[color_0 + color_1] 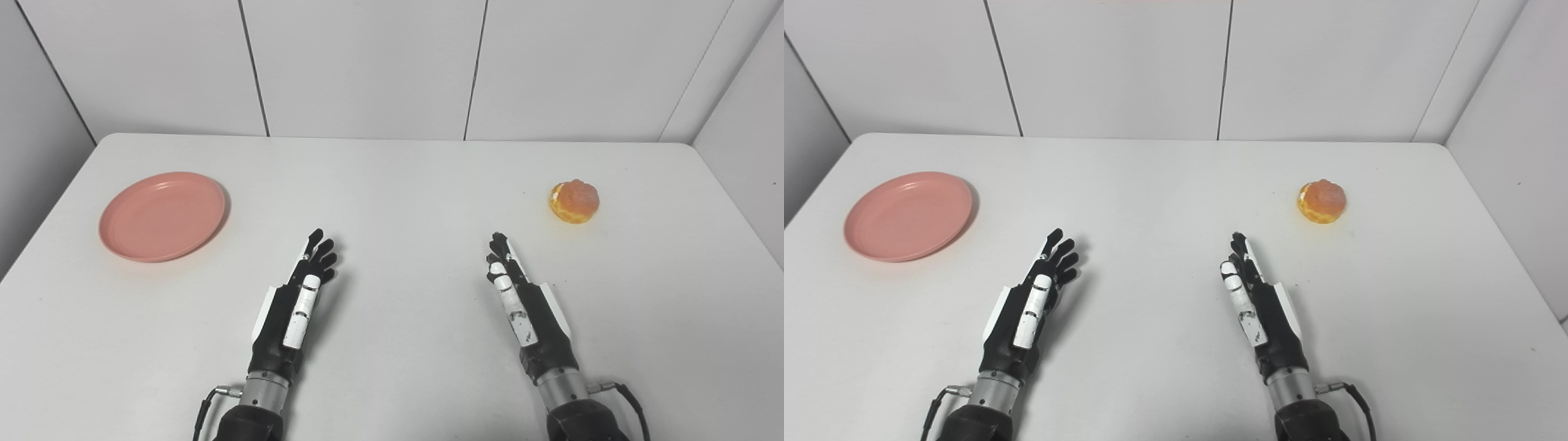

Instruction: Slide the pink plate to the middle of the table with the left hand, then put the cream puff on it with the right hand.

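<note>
White table point(392, 184): left hand point(300, 300), right hand point(520, 300) both outstretched, empty; pink plate point(162, 215), cream puff point(574, 201) untouched.

A white table point(404, 184) with rounded far corners fills most of the scene. Its surface is matte and carries a few small dark specks. Behind the far edge stands a white panelled wall point(367, 61), divided by thin dark vertical seams. Grey side walls point(37, 135) close in at the left and right.
</note>
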